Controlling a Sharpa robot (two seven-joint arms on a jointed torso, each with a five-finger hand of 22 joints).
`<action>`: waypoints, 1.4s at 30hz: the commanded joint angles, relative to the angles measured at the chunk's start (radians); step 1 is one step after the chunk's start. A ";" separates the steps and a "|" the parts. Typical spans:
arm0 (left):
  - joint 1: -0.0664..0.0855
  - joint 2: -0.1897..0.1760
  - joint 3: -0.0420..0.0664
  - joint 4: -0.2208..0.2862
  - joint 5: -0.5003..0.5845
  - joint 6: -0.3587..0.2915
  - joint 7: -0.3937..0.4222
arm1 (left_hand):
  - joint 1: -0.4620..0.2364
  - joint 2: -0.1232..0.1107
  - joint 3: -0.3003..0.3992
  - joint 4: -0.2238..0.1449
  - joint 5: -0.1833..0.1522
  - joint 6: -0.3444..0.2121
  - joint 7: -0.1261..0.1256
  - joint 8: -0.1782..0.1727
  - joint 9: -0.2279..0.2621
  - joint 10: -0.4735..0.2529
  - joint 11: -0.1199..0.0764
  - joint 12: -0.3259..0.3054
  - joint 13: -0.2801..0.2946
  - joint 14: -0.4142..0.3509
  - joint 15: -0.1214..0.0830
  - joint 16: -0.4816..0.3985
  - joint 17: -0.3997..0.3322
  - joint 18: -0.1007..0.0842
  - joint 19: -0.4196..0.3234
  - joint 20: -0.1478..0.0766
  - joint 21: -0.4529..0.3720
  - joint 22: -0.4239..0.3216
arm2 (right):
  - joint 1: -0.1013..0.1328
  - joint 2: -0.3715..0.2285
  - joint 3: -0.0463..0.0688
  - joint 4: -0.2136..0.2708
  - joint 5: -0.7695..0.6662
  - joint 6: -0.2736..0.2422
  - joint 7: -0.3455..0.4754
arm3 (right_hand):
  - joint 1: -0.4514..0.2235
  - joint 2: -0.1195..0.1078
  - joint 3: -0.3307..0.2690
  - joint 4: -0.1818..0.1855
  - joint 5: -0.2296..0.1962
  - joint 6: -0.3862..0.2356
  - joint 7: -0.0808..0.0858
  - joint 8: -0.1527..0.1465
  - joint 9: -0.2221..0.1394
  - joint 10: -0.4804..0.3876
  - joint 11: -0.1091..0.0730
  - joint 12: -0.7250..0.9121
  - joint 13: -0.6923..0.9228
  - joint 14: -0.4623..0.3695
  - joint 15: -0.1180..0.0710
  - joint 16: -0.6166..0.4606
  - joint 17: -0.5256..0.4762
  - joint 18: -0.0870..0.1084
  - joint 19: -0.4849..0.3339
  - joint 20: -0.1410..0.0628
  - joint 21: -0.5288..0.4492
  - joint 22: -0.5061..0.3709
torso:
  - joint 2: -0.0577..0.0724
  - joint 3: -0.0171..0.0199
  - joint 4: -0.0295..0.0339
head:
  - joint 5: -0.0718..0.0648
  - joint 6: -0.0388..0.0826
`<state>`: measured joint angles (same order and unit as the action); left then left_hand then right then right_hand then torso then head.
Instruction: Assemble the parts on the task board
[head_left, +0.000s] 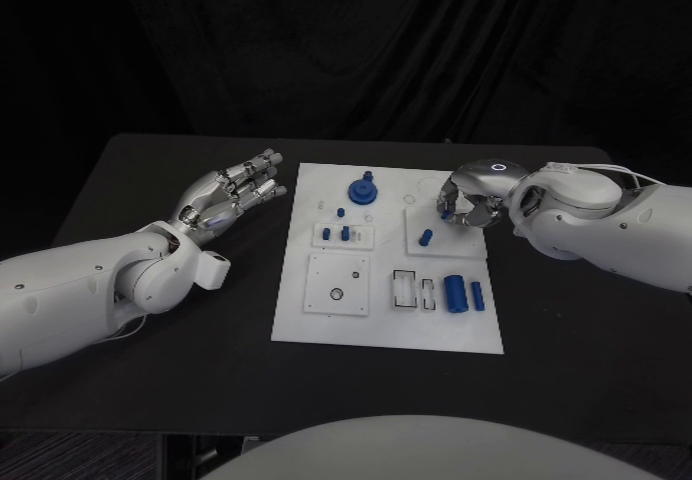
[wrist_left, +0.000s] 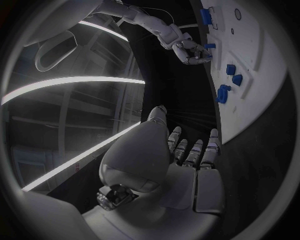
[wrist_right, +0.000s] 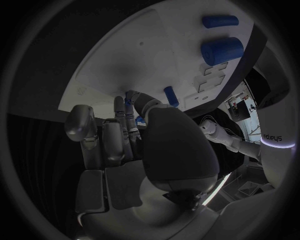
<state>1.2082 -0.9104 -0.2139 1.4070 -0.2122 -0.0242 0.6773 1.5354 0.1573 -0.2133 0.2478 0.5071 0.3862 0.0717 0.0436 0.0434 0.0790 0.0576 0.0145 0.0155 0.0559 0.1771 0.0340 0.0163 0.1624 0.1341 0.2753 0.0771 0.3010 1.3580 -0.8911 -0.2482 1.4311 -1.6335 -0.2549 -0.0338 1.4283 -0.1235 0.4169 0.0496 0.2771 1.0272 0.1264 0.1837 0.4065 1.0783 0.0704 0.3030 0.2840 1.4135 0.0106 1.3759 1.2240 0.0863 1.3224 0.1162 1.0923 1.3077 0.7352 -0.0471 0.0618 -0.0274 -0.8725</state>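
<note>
The white task board (head_left: 389, 330) lies mid-table. On it stand a blue knobbed part (head_left: 362, 190), two short pegs (head_left: 336, 233), a single peg (head_left: 427, 237) and two blue cylinders (head_left: 462, 293) lying side by side. My right hand (head_left: 469, 200) hovers over the board's far right corner with its fingers curled in. In the right wrist view a sliver of a small blue part (wrist_right: 129, 100) shows between the thumb and fingers of that hand (wrist_right: 125, 145), a little apart from the single peg (wrist_right: 170, 96). My left hand (head_left: 231, 195) floats beside the board's left edge, fingers straight and apart, holding nothing.
A square white insert (head_left: 339, 285) with a round hole and some rectangular slots (head_left: 418, 290) take up the board's near half. Black table (head_left: 173, 380) surrounds the board on all sides. The left wrist view shows my right hand (wrist_left: 190, 50) over the board (wrist_left: 262, 75).
</note>
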 joint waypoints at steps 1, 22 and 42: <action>-0.002 -0.001 0.001 0.005 0.004 -0.003 0.106 | 0.007 0.002 -0.001 -0.010 0.005 0.003 0.002 0.002 0.000 0.003 0.007 0.003 0.001 -0.018 -0.023 -0.012 -0.005 0.009 -0.046 -0.021 -0.029 -0.062 | 0.012 -0.013 0.001 0.019 -0.007 -0.048 -0.005 | -0.011 0.001 0.002 0.004 0.005 0.010 0.001 0.000 -0.001 0.008 0.001 -0.007 -0.003 0.003 -0.008 -0.001 0.003 0.011 0.006 -0.005 0.008 0.136 | 0.000 -0.0001 -0.0012 | 0.003 0.000; -0.004 0.005 0.001 0.002 0.004 0.013 0.102 | 0.006 0.009 0.000 -0.014 0.004 0.002 0.011 0.002 0.000 -0.004 0.009 0.001 0.000 -0.040 -0.045 -0.024 -0.010 0.014 -0.046 -0.040 -0.028 -0.066 | 0.078 -0.054 0.001 0.162 -0.007 -0.048 -0.023 | -0.029 -0.004 -0.003 0.020 0.005 0.024 -0.005 -0.007 -0.007 0.031 -0.003 -0.033 -0.021 0.011 -0.010 0.003 0.009 0.007 0.016 -0.007 0.023 0.140 | 0.001 -0.0006 0.0011 | 0.009 0.000; -0.013 0.010 0.001 0.012 0.004 0.013 0.105 | 0.002 0.014 0.000 -0.010 0.000 -0.031 -0.009 -0.004 -0.004 -0.015 0.001 -0.001 -0.002 -0.048 -0.052 -0.029 -0.013 0.015 -0.047 -0.043 -0.028 -0.072 | 0.024 0.100 0.001 0.248 -0.051 0.011 -0.007 | -0.017 -0.006 0.002 0.012 0.006 0.026 -0.006 -0.013 -0.011 0.036 -0.004 -0.046 -0.028 0.015 -0.013 0.006 0.011 0.009 0.014 -0.009 0.015 0.138 | 0.001 -0.0011 0.0012 | 0.027 0.000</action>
<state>1.1969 -0.9026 -0.2140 1.4157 -0.2118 -0.0223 0.6778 1.5394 0.1612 -0.2118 0.2385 0.5069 0.3610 0.0607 0.0435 0.0414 0.0712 0.0574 0.0145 0.0143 0.0164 0.1268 0.0114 0.0042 0.1623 0.0849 0.2377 0.0461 0.2301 1.3873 -0.7954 -0.2476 1.6844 -1.6519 -0.2644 -0.0367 1.4115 -0.1278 0.4166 0.0636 0.2771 1.0479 0.1190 0.1720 0.3956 1.1070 0.0670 0.2629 0.2573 1.4240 0.0001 1.3759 1.2355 0.0863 1.3296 0.1090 1.1114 1.3074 0.7363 -0.0479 0.0633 -0.0033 -0.8725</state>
